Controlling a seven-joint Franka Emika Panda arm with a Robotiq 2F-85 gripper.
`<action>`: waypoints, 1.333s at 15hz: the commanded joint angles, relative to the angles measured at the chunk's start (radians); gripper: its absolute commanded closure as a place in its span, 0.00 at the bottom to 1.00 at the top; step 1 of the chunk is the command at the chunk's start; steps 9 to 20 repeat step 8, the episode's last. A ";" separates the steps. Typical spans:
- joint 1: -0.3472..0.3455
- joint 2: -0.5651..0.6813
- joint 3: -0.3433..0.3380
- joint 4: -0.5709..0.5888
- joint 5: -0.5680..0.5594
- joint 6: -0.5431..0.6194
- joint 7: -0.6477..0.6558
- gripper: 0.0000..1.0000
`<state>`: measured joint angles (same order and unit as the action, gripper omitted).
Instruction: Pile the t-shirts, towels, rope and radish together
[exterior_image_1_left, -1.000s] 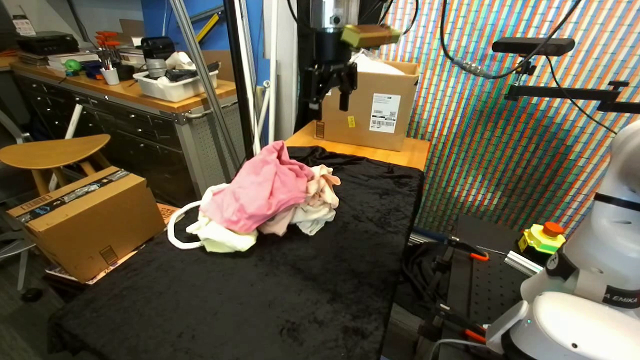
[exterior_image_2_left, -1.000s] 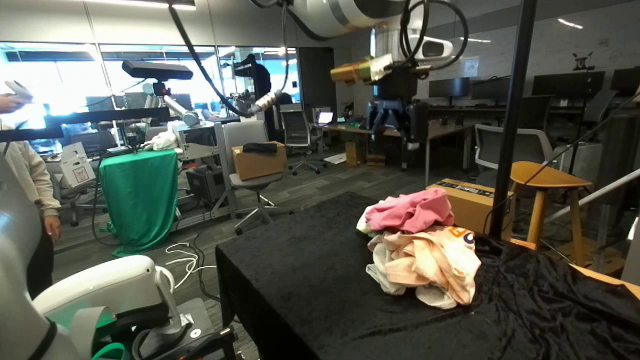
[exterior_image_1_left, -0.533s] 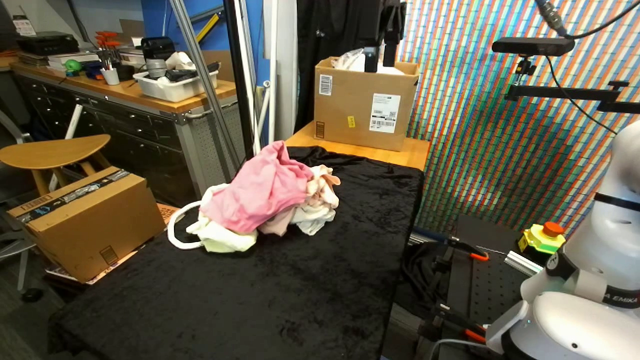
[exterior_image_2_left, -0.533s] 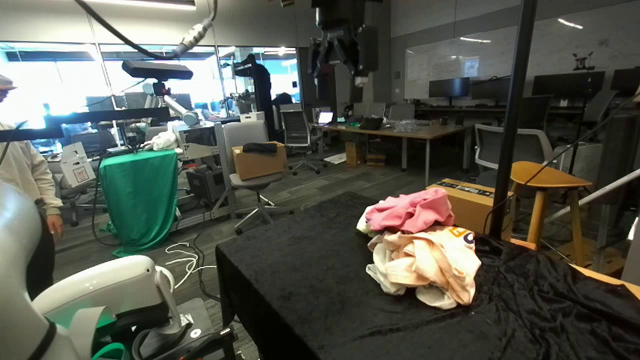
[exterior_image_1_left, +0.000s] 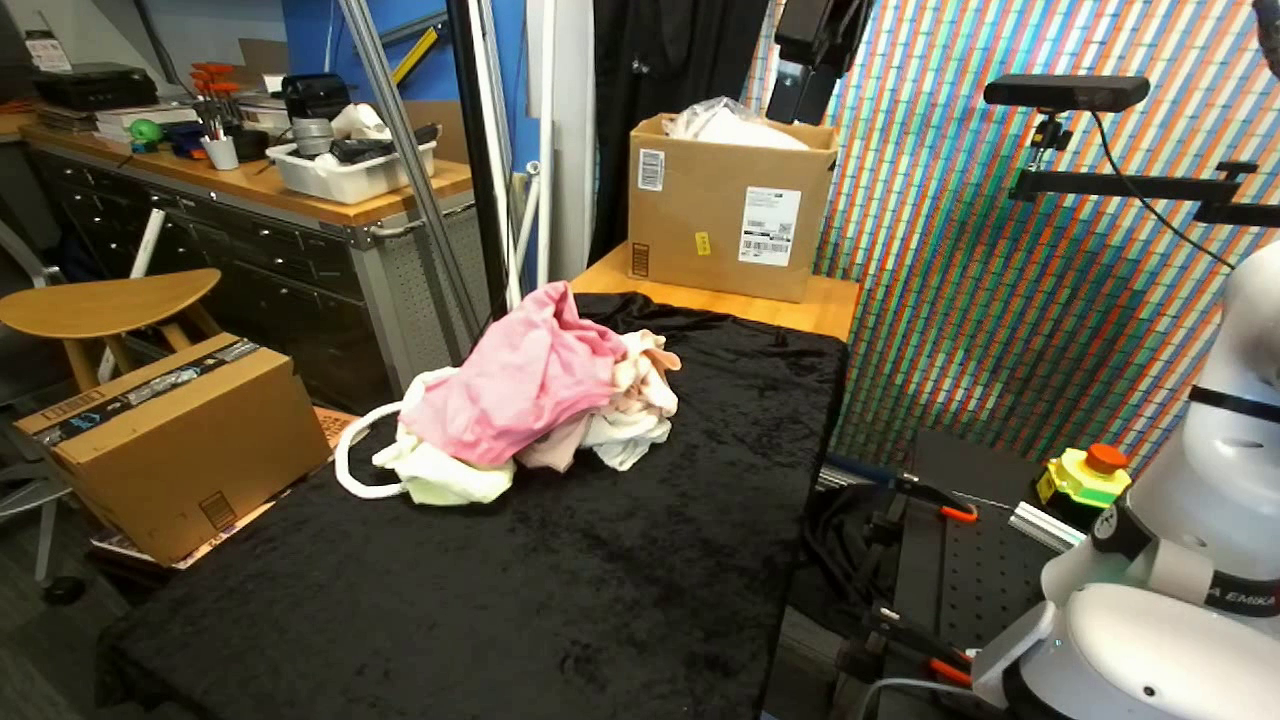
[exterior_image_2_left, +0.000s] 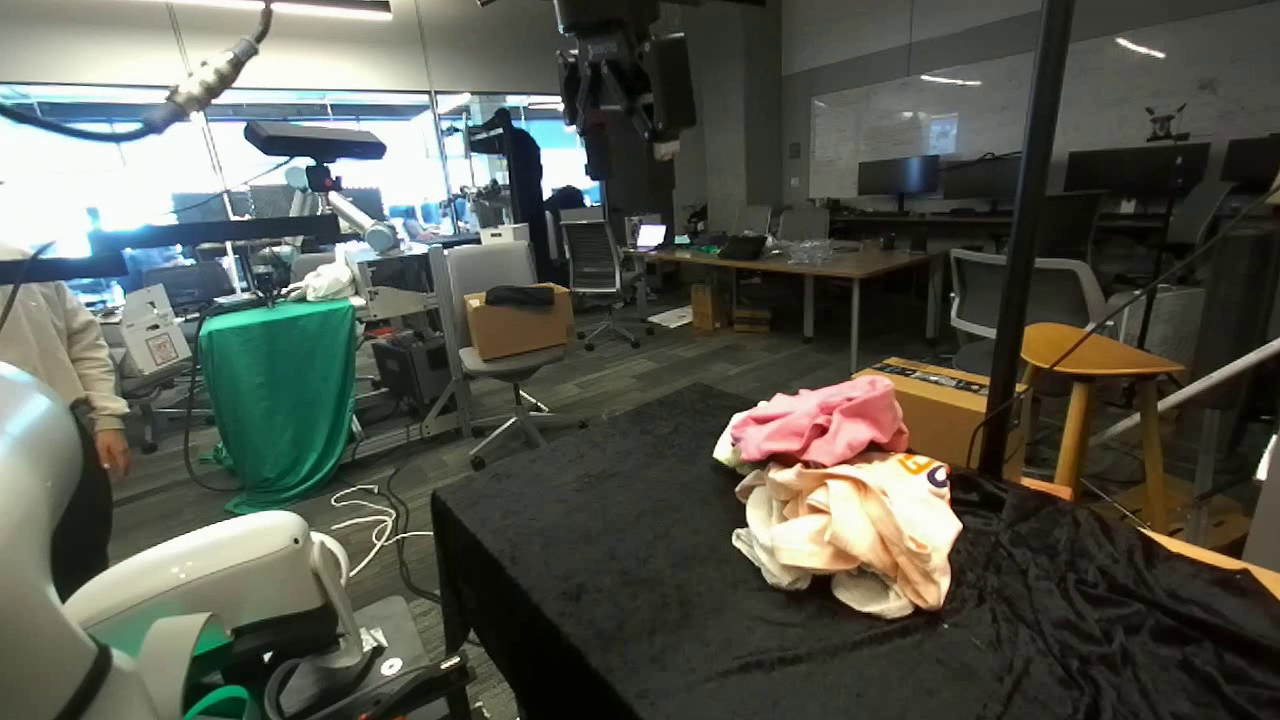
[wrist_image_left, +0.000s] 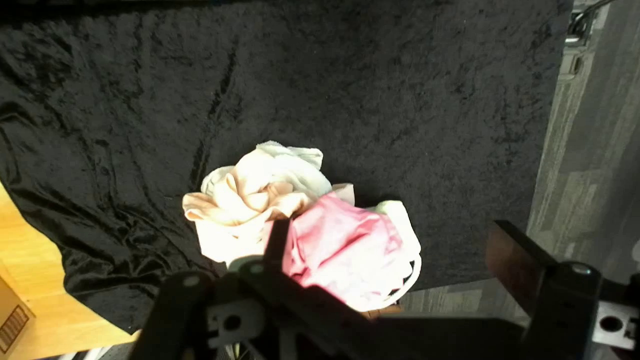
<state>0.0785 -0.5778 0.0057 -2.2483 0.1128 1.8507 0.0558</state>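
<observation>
Several t-shirts and towels lie heaped on the black-covered table; which is which I cannot tell. A pink cloth (exterior_image_1_left: 520, 390) lies over a pale yellow cloth (exterior_image_1_left: 450, 482). Beside it is a crumpled peach cloth (exterior_image_2_left: 850, 520) with orange and navy print, and a whitish cloth (wrist_image_left: 300, 170) partly under that. From the heap's edge sticks out the rope (exterior_image_1_left: 342, 460), a white loop running under the cloths. The radish is hidden or out of view. High above the table hangs my gripper (wrist_image_left: 392, 232), its fingers wide apart, nothing between them, apart from the heap.
Black velvet (exterior_image_1_left: 560, 600) covers the table. A tall cardboard box (exterior_image_1_left: 720, 210) stands on bare wood at one end. Beside the table are a taped carton (exterior_image_1_left: 190, 450) and a black pole (exterior_image_2_left: 1020, 250). A person (exterior_image_2_left: 70, 340) stands at the edge of an exterior view.
My gripper has risen and swung away from above the cloths, up and right in an exterior view, staying open. The heap and rope lie as before.
</observation>
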 joint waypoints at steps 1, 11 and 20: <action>-0.009 -0.117 0.004 -0.153 0.032 0.175 -0.023 0.00; -0.013 -0.084 0.009 -0.148 0.012 0.158 -0.008 0.00; -0.013 -0.084 0.009 -0.148 0.012 0.158 -0.008 0.00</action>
